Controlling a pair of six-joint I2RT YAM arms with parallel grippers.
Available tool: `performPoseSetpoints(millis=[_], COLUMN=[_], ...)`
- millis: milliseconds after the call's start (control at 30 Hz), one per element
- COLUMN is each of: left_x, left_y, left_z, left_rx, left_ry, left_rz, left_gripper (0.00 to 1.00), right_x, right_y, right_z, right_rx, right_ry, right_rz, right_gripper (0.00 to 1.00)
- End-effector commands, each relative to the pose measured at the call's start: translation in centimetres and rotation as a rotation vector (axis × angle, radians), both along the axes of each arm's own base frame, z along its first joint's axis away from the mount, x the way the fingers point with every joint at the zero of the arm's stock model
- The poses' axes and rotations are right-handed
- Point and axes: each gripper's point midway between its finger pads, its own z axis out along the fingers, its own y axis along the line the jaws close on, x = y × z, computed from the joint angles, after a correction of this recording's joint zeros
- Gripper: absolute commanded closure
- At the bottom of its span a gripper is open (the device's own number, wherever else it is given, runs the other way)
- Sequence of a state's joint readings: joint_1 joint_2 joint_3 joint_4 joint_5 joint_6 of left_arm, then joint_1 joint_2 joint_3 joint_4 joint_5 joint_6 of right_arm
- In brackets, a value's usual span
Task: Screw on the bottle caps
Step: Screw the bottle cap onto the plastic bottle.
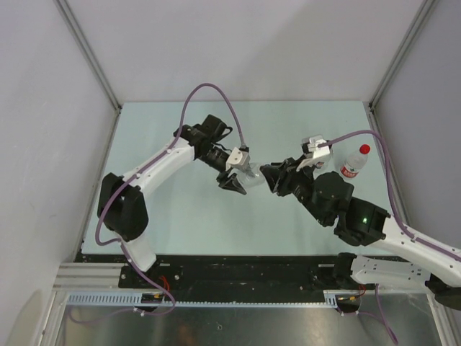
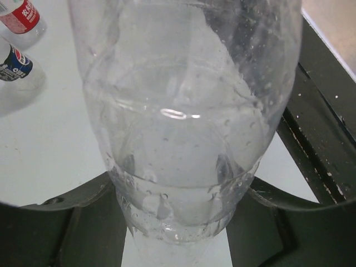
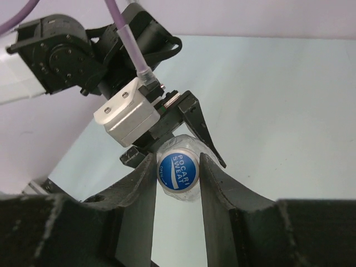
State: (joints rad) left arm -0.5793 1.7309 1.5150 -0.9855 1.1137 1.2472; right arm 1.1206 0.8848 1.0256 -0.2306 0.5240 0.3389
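A clear bottle (image 1: 253, 175) lies level in mid-air between the two arms. My left gripper (image 1: 240, 183) is shut on its body; in the left wrist view the bottle (image 2: 183, 111) fills the frame between the dark fingers (image 2: 72, 217). My right gripper (image 1: 271, 177) meets it from the right. In the right wrist view both fingers (image 3: 142, 183) press the sides of a blue-topped bottle cap (image 3: 178, 169) with white lettering, sitting on the bottle's neck. A second bottle (image 1: 354, 163) with a red cap and a red-and-white label stands at the right.
The left wrist view shows the red-labelled bottle (image 2: 21, 15) and a blue-labelled bottle (image 2: 14, 62) on the pale table (image 1: 187, 216). Metal frame posts (image 1: 374, 108) stand at the back corners. A black rail (image 1: 238, 270) runs along the near edge.
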Motion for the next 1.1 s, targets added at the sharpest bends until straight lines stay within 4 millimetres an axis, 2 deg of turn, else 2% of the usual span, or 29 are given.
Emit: performPoseSetpoints(millis=[0,167,333,400,433,467,500,533,667,833,900,1067], left_x=[-2.1,-2.1,-2.9,-3.2,-3.4,-3.5,-3.6,-3.7,-4.0,-4.9,-5.5,-8.0], left_y=[-2.2,-2.0,-1.8,-1.6,-1.5,-1.4,-1.3,-1.3,-1.1,-0.6,-0.3,0.5], left_z=[7.6,6.2,3.5,2.7,2.3,1.9,1.6,1.3,0.7,0.2,-0.3,-2.9], left_rx=[-0.273,-0.242,-0.177,-0.163,-0.156,-0.148,-0.142,-0.135,-0.126,-0.13,-0.13,-0.071], left_ry=[0.018,0.043,0.064,0.069,0.07,0.072,0.075,0.078,0.092,0.093,0.091,0.066], left_rz=[-0.122,-0.109,-0.104,-0.106,-0.106,-0.106,-0.106,-0.106,-0.107,-0.118,-0.128,-0.173], left_gripper=[0.56,0.56,0.54,0.53,0.52,0.52,0.51,0.51,0.5,0.51,0.51,0.5], right_x=[0.1,-0.5,-1.6,-2.1,-2.3,-2.5,-2.6,-2.7,-2.7,-3.8,-5.2,-10.8], right_y=[-0.8,0.1,1.9,2.3,2.4,2.5,2.5,2.6,2.6,1.5,0.8,0.0], right_z=[-5.6,-3.6,-1.2,-0.4,0.0,0.4,0.8,1.1,1.8,1.1,0.5,-2.5], right_rx=[-0.088,-0.104,-0.179,-0.201,-0.206,-0.213,-0.223,-0.231,-0.266,-0.338,-0.391,-0.518], right_ry=[0.164,0.064,-0.123,-0.182,-0.205,-0.229,-0.255,-0.279,-0.337,-0.356,-0.388,-0.518], right_rz=[-0.078,0.004,0.092,0.112,0.117,0.116,0.117,0.121,0.113,0.184,0.286,0.677], right_gripper=[0.83,0.73,0.61,0.47,0.35,0.18,0.09,0.05,0.01,0.01,0.01,0.03])
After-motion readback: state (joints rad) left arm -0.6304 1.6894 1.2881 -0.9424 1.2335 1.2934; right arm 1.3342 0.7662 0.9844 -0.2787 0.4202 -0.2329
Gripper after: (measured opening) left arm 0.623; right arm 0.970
